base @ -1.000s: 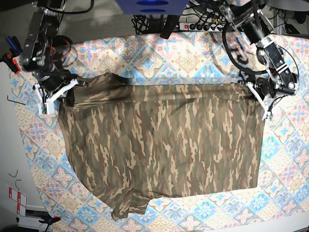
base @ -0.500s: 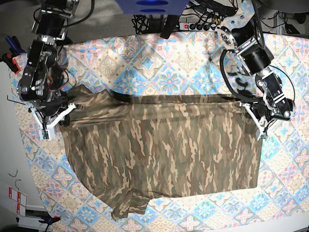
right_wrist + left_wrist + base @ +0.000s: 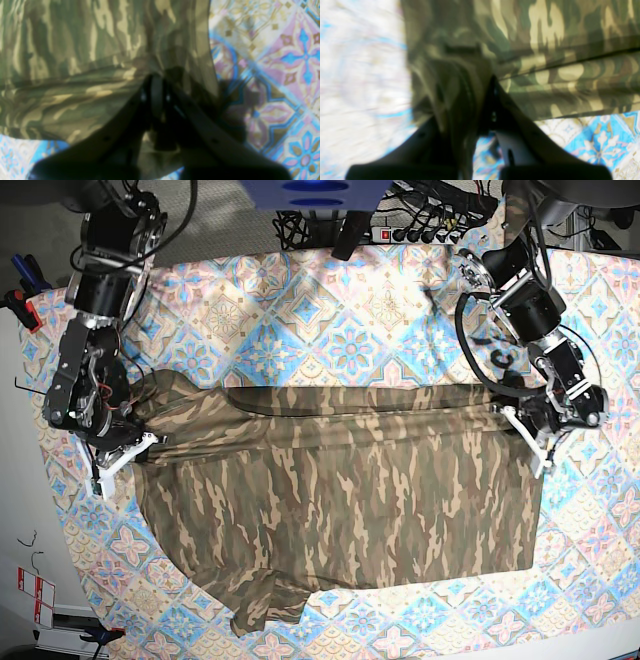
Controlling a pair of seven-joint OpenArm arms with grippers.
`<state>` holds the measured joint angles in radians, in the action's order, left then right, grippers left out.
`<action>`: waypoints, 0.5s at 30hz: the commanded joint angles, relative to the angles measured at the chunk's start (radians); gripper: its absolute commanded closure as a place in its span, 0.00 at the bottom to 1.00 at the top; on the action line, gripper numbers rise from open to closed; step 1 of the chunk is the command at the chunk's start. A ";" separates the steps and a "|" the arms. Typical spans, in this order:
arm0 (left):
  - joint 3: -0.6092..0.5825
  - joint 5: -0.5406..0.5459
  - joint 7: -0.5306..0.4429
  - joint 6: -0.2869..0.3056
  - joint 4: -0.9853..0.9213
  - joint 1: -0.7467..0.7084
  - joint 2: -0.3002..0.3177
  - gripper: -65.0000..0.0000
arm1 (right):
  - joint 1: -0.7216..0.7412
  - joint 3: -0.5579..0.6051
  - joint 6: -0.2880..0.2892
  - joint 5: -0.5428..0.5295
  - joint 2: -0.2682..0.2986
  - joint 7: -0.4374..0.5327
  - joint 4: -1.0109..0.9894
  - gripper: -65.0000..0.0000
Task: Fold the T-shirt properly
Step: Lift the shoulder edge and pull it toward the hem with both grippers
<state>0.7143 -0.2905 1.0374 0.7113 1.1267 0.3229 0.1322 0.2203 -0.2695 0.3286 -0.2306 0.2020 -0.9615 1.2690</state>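
Your two arms hold the camouflage T-shirt (image 3: pixel 340 500) spread across the patterned tablecloth (image 3: pixel 330 320), its far edge doubled over toward you in a long fold that runs straight between the two grippers. No container shows in any view; the shirt lies directly on the cloth, one sleeve trailing off at the near corner on the base view's left. Your left gripper (image 3: pixel 528 435), on the base view's right, is clenched on the shirt's far corner there; its wrist view shows the dark jaws pinched together with a bunch of camouflage fabric (image 3: pixel 450 82) drawn between them, the folded edge stretching away to the right above blue and cream tablecloth (image 3: pixel 595 145). Your right gripper (image 3: pixel 128 455), on the base view's left, is likewise clamped on the opposite far corner near the shoulder; its wrist view shows the jaws meeting at a gathered knot of fabric (image 3: pixel 155 75), with the shirt hanging left and pink and blue tablecloth (image 3: pixel 275 62) to the right. Both arms reach in from the far side of the table, forearms angled down and outward, wrists bent so the white fingers lie low, close to the cloth.
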 commanded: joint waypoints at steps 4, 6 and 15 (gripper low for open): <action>0.005 -0.017 -0.039 -0.013 -0.020 0.025 0.025 1.00 | 0.081 0.036 -0.016 0.102 0.026 0.062 -0.036 1.00; 0.006 -0.016 -0.039 -0.013 -0.023 0.031 0.025 1.00 | 0.115 0.080 -0.016 0.145 0.026 0.078 -0.062 1.00; 0.006 -0.016 -0.039 -0.013 -0.023 0.031 0.024 1.00 | 0.235 0.252 -0.016 0.208 0.027 0.163 -0.168 1.00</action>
<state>0.7181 -0.2966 1.0054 0.7074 1.0882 0.3325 0.1360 0.4164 -0.0143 0.3225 -0.0288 0.2138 -0.8249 1.0847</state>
